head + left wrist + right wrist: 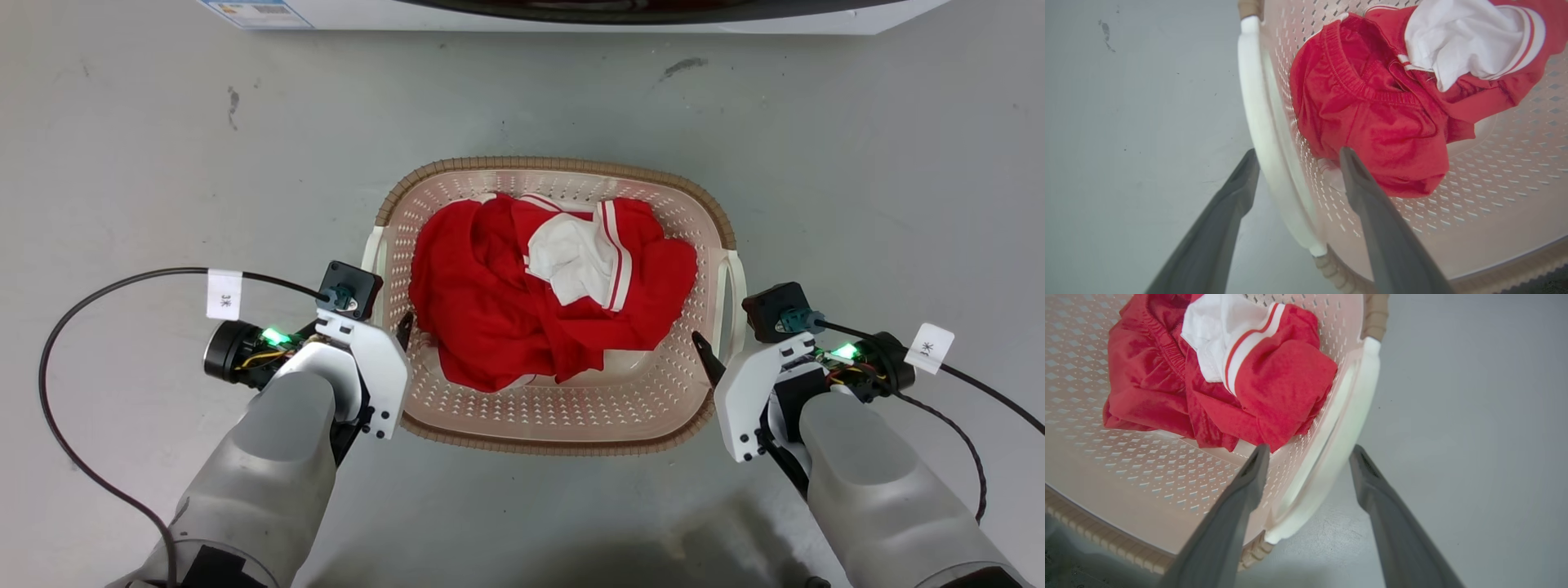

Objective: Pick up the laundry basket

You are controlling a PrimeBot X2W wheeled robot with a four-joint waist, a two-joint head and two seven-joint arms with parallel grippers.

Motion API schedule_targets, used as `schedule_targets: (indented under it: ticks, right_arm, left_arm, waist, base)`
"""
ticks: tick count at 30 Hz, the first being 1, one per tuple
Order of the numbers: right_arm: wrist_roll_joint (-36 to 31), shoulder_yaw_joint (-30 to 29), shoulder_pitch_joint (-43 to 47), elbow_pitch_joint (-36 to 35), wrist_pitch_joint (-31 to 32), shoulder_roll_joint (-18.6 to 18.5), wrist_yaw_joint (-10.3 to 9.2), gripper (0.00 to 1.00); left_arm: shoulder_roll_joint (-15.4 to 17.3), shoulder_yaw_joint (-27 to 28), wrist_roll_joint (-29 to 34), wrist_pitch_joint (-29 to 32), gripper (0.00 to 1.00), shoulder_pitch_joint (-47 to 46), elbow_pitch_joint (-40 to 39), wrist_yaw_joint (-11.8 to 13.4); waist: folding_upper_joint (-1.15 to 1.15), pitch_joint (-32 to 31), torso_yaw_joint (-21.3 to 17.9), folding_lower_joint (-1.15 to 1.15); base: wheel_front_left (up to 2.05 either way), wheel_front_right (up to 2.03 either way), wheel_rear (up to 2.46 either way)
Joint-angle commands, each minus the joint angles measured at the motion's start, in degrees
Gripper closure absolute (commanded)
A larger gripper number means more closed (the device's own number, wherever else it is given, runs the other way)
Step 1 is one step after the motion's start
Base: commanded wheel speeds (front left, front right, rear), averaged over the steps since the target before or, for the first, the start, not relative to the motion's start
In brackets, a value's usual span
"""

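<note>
Head view — left tool (389,327) and right tool (718,343) straddle laundry basket (555,163) handles (740,286)

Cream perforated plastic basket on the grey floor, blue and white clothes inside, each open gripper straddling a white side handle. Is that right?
Only the colour is wrong: the head view shows red and white clothes in the cream perforated plastic laundry basket. It does sit on the grey floor, with the open left gripper and right gripper each straddling a white side handle.
</note>
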Motion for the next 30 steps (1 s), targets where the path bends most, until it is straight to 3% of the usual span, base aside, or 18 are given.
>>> schedule_targets:
  ticks: [1,19,20,21,22,30]
  right_arm:
    - [0.4,0.2,-1.0,0.3,0.3,0.0,-0.04,0.00]
    - [5.1,3.3,-2.0,0.9,3.1,0.0,-0.04,0.00]
    - [5.3,3.6,-2.0,0.9,3.4,0.0,-0.04,0.58]
    - [5.5,3.8,-2.1,0.9,3.5,0.0,-0.04,1.00]
    - [5.8,4.0,-2.1,0.9,3.5,0.0,-0.04,1.00]
    - [6.9,5.1,-2.5,1.1,3.1,0.1,0.05,1.00]
  left_arm:
    - [0.1,-0.1,-0.5,0.1,0.00,-0.4,0.1,-0.1]
    - [-0.4,-4.3,-3.1,2.2,0.00,-1.9,0.3,-0.1]
    - [-0.3,-4.7,-3.1,2.4,0.27,-1.9,0.2,-0.1]
    - [-0.3,-4.8,-3.4,2.2,0.92,-2.0,0.2,-0.1]
    - [-0.4,-5.1,-3.7,2.3,1.00,-1.9,0.3,-0.1]
    - [-0.4,-7.6,-5.4,3.2,1.00,-1.7,0.2,-0.1]
  waist:
    - [0.00,0.3,0.0,0.00]
    - [0.00,3.4,0.2,0.00]
    - [0.00,3.4,0.1,0.00]
    - [0.00,3.4,0.1,0.00]
    - [0.00,3.4,0.0,0.00]
    - [0.00,2.9,-0.1,0.00]
  base:
    - [0.00,0.00,0.00]
    - [0.00,0.00,0.00]
    - [0.00,0.00,0.00]
    - [0.00,0.00,0.00]
    - [0.00,0.00,0.00]
    - [0.00,0.00,0.00]
